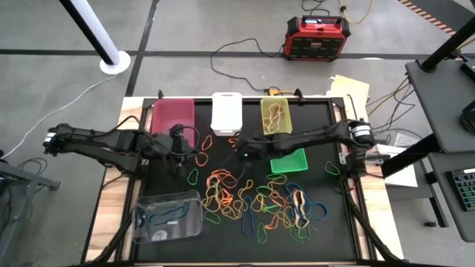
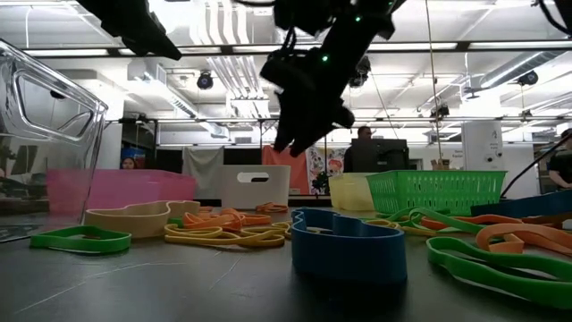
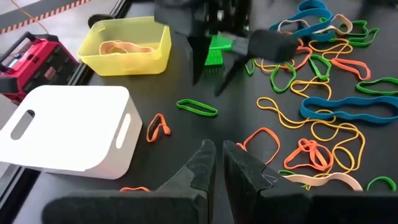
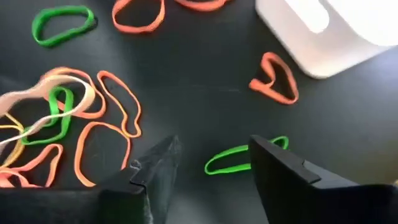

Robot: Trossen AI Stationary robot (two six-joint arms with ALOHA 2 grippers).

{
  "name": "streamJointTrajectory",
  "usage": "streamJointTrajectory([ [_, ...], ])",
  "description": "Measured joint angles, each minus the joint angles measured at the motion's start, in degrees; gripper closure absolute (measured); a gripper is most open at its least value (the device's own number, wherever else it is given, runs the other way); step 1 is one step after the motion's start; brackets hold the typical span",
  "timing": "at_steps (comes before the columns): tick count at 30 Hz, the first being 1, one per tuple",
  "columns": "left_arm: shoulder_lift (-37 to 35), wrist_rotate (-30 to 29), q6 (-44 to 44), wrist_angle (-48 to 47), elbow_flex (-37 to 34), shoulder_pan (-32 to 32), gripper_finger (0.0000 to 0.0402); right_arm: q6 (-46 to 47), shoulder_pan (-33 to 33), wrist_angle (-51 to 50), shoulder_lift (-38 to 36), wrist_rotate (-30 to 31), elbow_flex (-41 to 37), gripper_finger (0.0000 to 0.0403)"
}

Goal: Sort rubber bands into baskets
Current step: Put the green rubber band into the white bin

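Rubber bands (image 1: pixel 260 204) in several colours lie loose on the black mat. At the far edge stand the magenta (image 1: pixel 174 115), white (image 1: pixel 226 111) and yellow (image 1: pixel 276 115) baskets. The green basket (image 1: pixel 289 162) is at mid-right and the clear basket (image 1: pixel 167 215) at near left. My right gripper (image 4: pixel 211 165) hangs open above the mat near the white basket (image 4: pixel 329 25), with a green band (image 4: pixel 242 158) lying flat below the gap between its fingers. My left gripper (image 3: pixel 217 165) is slightly open and empty, raised near the magenta basket.
An orange band (image 4: pixel 273 78) lies between the green band and the white basket. The yellow basket (image 3: pixel 127 45) holds a pale band, the clear one a blue band. A red-black box (image 1: pixel 315 37) and cables sit on the floor beyond the table.
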Motion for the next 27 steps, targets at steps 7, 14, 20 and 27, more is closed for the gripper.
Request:
streamJointTrajectory([
  [7, 0.2, 0.0, 0.0, 0.0, 0.0, 0.0, 0.0386, 6.0, -0.6, -1.5, 5.3, 0.4, 4.5, 0.0170],
  [14, 0.3, 0.0, 0.0, 0.2, -0.4, 0.0, 0.0386, 10.4, -1.1, -6.2, 8.1, 1.5, 5.3, 0.0144],
  [20, 0.6, -2.5, 0.0, 1.0, -1.2, 0.0, 0.0386, 13.1, -1.2, -8.2, 8.9, 2.0, 5.0, 0.0138],
  [27, 0.8, -5.0, 0.0, 2.8, -2.6, 0.0, 0.0386, 14.8, -1.3, -8.8, 8.9, 3.4, 3.4, 0.0140],
])
